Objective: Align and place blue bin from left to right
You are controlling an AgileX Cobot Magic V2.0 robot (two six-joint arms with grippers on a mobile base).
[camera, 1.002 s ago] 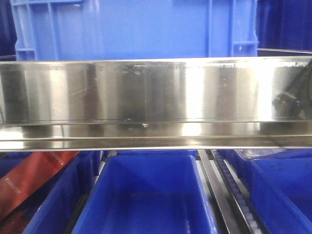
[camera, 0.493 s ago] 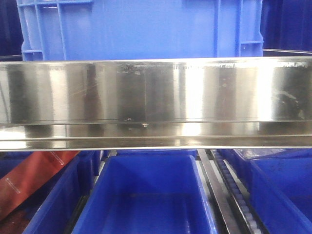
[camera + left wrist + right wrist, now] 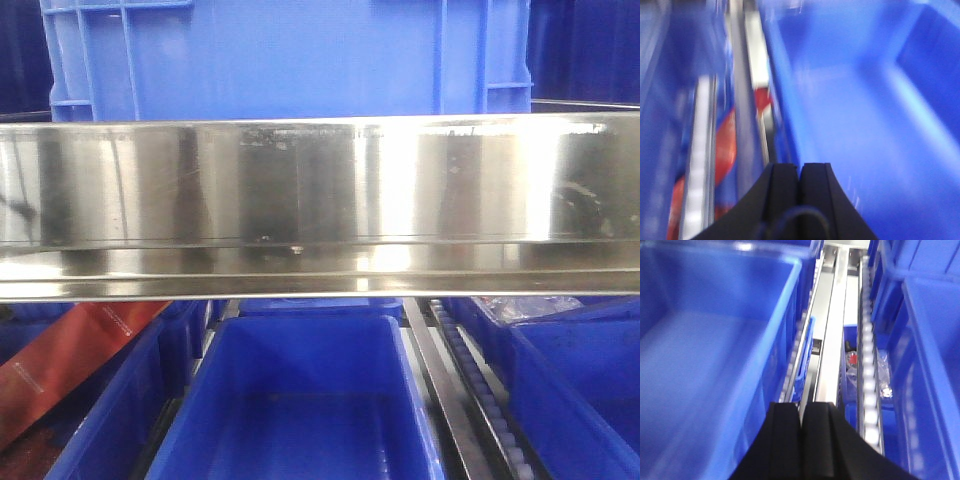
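Blue plastic everywhere. Nearest, low down: an empty shallow tub sits under the shelf, with a roller track to its right and a red-brown wrapper to its left. Above these, a steel shelf lip spans the view. Beyond it stands the blue bin, upright on the shelf, roughly centred, darker crates at either side. Left gripper: jaws pressed together, holding nothing, above a tub interior; view blurred. Right gripper: jaws likewise closed and empty, over a rail. Judgement: the bin looks square to the lip; whether further rightward travel remains cannot be told.
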